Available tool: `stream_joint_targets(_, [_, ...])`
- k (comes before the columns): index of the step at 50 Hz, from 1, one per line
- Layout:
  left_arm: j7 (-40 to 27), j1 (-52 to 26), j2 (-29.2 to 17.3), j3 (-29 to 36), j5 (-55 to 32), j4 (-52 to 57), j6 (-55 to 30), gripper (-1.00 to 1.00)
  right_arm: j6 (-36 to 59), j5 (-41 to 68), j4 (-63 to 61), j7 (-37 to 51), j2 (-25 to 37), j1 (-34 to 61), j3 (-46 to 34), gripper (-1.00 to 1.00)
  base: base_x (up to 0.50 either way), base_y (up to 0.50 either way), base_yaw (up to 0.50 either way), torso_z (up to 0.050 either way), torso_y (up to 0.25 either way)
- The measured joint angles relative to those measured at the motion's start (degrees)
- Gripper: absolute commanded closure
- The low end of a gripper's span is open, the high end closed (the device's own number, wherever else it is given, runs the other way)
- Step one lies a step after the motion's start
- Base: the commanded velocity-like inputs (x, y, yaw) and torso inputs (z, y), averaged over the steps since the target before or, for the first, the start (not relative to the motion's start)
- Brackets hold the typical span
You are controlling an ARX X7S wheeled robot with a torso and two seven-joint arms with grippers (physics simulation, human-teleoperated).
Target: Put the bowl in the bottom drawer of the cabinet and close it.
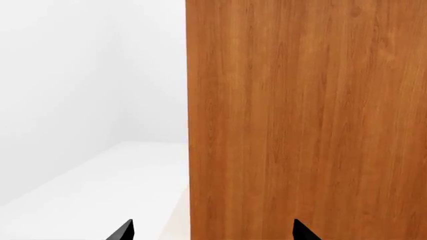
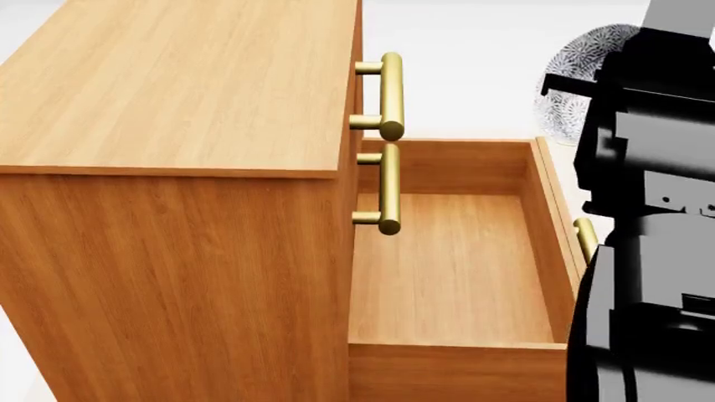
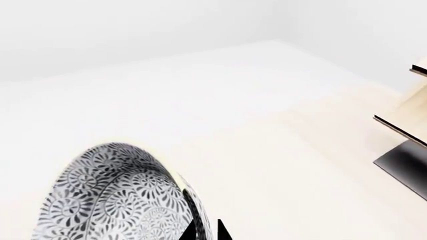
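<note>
Head view, near to far: right arm [image 2: 654,251] fills the right edge, black, blocking part of the scene. Bottom drawer [image 2: 453,276] is pulled fully out next to it, nothing inside, wooden floor bare; only a sliver of its brass handle [image 2: 584,239] shows past the arm. Cabinet [image 2: 179,167] sits left of the drawer, flat top, two upper handles [image 2: 388,142] stacked above the open drawer, both upper drawers shut.

Bowl [image 2: 581,79] is up in the air beyond the drawer's far right corner, tipped on edge, partly hidden by the arm. Not in the drawer.

Right wrist view: right gripper [image 3: 205,231] fingertips nearly together, pinching the rim of the bowl [image 3: 113,200]; patterned inside faces the camera. Pale floor behind, some pale boards [image 3: 408,130] with a dark panel at the far edge.

Left wrist view: left gripper [image 1: 212,231] tips wide apart, holding nothing, pointed at the cabinet's [image 1: 307,115] plain side panel, close up. White floor and wall beside it.
</note>
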Motion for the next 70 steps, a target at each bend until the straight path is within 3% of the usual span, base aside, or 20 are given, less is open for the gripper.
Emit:
stream_joint_targets(28, [-0.4, -0.1, -0.2, 0.0, -0.5, -0.2, 0.5, -1.00, 3.6, -3.0, 0.2, -4.2, -4.6, -0.9, 1.5, 1.00, 0.00, 0.00, 0.00, 0.000, 0.000])
stream_joint_targets(70, [-1.0, -0.2, -0.6, 0.3, -0.8, -0.1, 0.6, -1.00, 6.5, -3.6, 0.2, -11.4, -6.4, -4.2, 1.0, 1.00, 0.00, 0.00, 0.00, 0.000, 0.000])
